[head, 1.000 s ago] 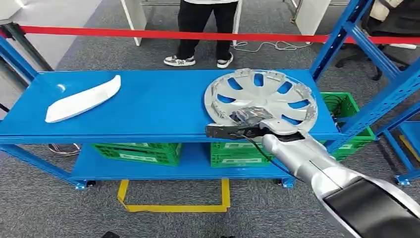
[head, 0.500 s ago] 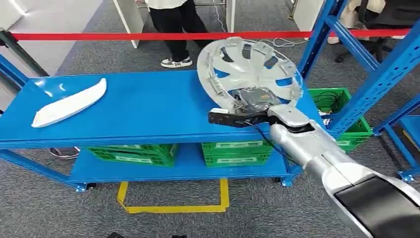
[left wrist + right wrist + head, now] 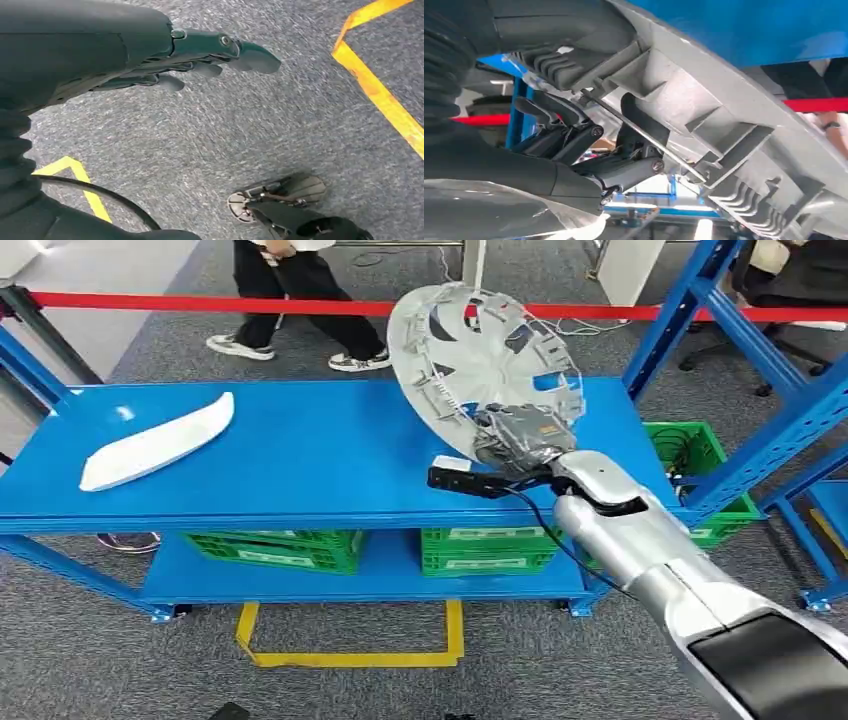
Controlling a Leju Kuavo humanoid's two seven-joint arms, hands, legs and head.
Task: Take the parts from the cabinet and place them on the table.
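Your right hand (image 3: 520, 440) grips the silver hubcap (image 3: 480, 355) at its lower rim and holds it tilted steeply, nearly on edge, above the right half of the blue shelf (image 3: 300, 455), its ribbed back facing you. In the right wrist view the fingers (image 3: 574, 135) are hooked around the rim ribs and the wire retaining ring (image 3: 644, 135); how firmly they bite is hard to judge from that angle.

Treat the hubcap as light, thin moulded plastic: stiff enough to carry by one edge, but broad, so it will swing about the wrist, and the small clips around its rim look breakable. A hold on the rim where the ribs give the fingers purchase is sound; the smooth face would likely slip.

Your left hand (image 3: 210, 62) hangs over the grey carpet holding nothing, its fingers loosely extended.

A white curved trim part (image 3: 160, 440) lies near the shelf's left end, well apart from the hubcap.

A second ago the hubcap lay flat near the shelf's right front edge; half a second ago it was partly raised; now it is clear of the surface and steeper. The person (image 3: 290, 295) behind the red barrier tape (image 3: 200, 306) has stepped leftward.
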